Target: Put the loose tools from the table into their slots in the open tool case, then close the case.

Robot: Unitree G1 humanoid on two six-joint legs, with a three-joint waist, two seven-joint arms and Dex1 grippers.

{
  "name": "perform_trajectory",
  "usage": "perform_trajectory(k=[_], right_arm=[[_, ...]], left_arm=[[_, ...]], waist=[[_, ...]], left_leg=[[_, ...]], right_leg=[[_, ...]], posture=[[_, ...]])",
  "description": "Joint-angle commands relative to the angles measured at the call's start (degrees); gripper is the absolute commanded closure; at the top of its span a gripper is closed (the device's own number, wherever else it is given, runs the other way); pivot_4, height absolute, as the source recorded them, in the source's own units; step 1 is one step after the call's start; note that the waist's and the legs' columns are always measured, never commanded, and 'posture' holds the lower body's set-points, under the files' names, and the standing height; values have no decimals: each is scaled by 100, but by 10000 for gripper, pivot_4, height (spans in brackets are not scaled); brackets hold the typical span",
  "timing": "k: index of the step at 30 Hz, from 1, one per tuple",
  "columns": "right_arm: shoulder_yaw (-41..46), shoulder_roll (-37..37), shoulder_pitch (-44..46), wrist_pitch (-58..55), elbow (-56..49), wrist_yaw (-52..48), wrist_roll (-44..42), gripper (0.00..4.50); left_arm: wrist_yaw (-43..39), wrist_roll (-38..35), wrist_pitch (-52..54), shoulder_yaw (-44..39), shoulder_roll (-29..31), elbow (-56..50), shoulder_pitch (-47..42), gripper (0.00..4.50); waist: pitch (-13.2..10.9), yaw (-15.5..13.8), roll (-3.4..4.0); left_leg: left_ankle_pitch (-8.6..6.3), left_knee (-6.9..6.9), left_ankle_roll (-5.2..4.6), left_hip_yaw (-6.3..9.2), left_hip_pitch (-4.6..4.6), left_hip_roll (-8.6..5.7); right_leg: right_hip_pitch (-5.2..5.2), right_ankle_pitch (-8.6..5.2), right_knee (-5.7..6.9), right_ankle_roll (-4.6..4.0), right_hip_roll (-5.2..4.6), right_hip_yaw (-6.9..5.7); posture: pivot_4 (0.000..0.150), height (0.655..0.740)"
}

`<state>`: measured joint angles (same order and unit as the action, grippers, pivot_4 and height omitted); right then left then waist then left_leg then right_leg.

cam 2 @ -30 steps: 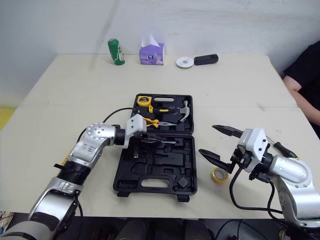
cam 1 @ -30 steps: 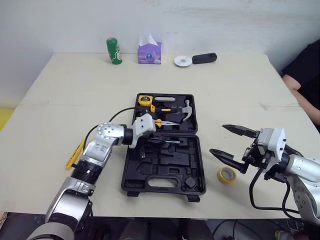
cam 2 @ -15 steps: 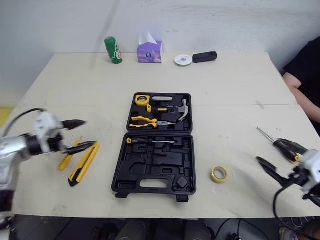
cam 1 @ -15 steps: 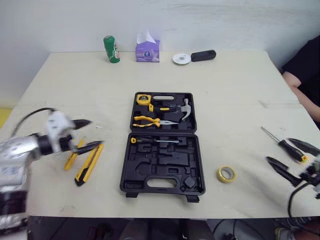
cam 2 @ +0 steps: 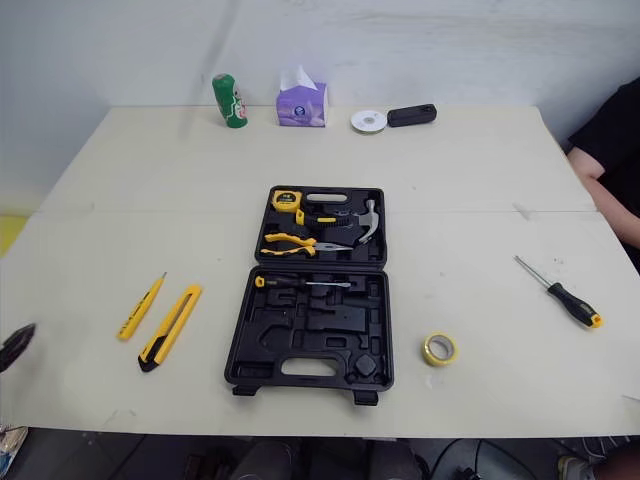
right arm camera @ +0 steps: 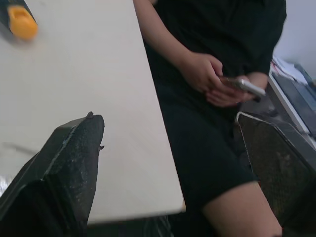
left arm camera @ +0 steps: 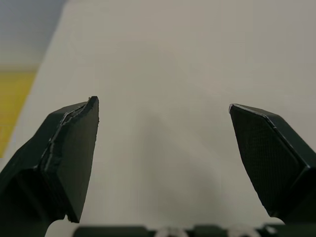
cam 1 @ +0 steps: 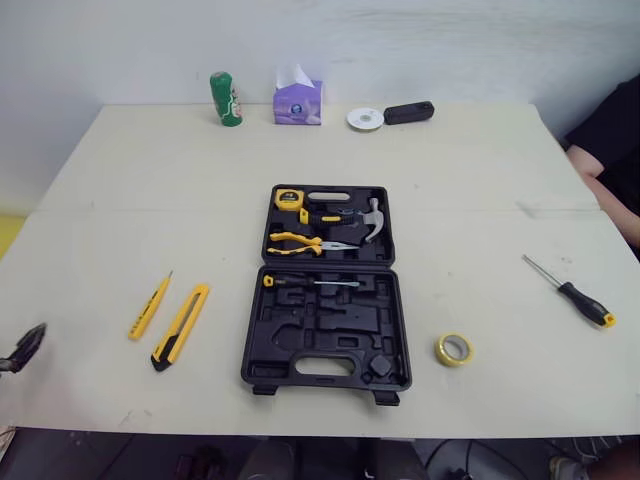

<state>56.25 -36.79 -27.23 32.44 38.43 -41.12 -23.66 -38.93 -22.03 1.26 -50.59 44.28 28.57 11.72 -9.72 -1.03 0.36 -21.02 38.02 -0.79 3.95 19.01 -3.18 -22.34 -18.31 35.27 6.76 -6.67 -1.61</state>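
Observation:
The black tool case [cam 1: 325,350] lies open mid-table. Its far half holds a tape measure, pliers and a hammer [cam 1: 371,216]; a screwdriver [cam 1: 310,283] lies in the near half. Loose on the table are a yellow tester pen [cam 1: 148,306] and a yellow-black utility knife [cam 1: 180,325] on the left, and a yellow tape roll [cam 1: 454,349] and a black-yellow screwdriver [cam 1: 570,292] on the right. My left gripper [left arm camera: 163,143] is open over bare table by the left edge, one fingertip [cam 1: 32,342] showing there. My right gripper [right arm camera: 173,148] is open at the table's right edge, empty.
Along the far edge stand a green can [cam 1: 225,99], a purple tissue box [cam 1: 298,100], a white disc [cam 1: 365,119] and a black object [cam 1: 408,112]. A person in black [cam 1: 610,150] sits at the right, holding a phone [right arm camera: 242,85].
My left gripper has opened and drawn back from the case to the far left edge, leaving the screwdriver in its slot. The right arm has pulled back to the right edge.

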Motion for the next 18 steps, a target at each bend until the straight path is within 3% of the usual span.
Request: perform_trajectory(k=[1, 5, 10, 18], right_arm=[[235, 213, -460, 240, 273, 228, -151, 0], [168, 349, -700, 290, 142, 143, -301, 0], [52, 270, -556, 166, -91, 48, -464, 0], [-274, 378, -184, -371, -1018, 59, -697, 0]], left_arm=[[399, -185, 123, -367, -314, 76, 456, 300], [509, -353, 261, -462, -437, -177, 686, 300], [384, -491, 331, -238, -469, -576, 553, 300], [496, -541, 453, 268, -693, -1294, 162, 300]], waist=[[11, 32, 22], [9, 97, 5], [2, 110, -10], [22, 115, 38]], left_leg=[[-3, -2, 7, -5, -3, 2], [-9, -9, 8, -14, -7, 14], [-68, -10, 6, -13, -89, 41], [-51, -9, 18, -16, -85, 40]], right_leg=[[-1, -2, 0, -4, 0, 4], [3, -6, 1, -10, 5, 8], [128, -28, -47, -52, 16, 0], [100, -3, -63, -11, 20, 1]], posture=[[1500, 7400], [1500, 7400], [1500, 7400], [1500, 7400]])
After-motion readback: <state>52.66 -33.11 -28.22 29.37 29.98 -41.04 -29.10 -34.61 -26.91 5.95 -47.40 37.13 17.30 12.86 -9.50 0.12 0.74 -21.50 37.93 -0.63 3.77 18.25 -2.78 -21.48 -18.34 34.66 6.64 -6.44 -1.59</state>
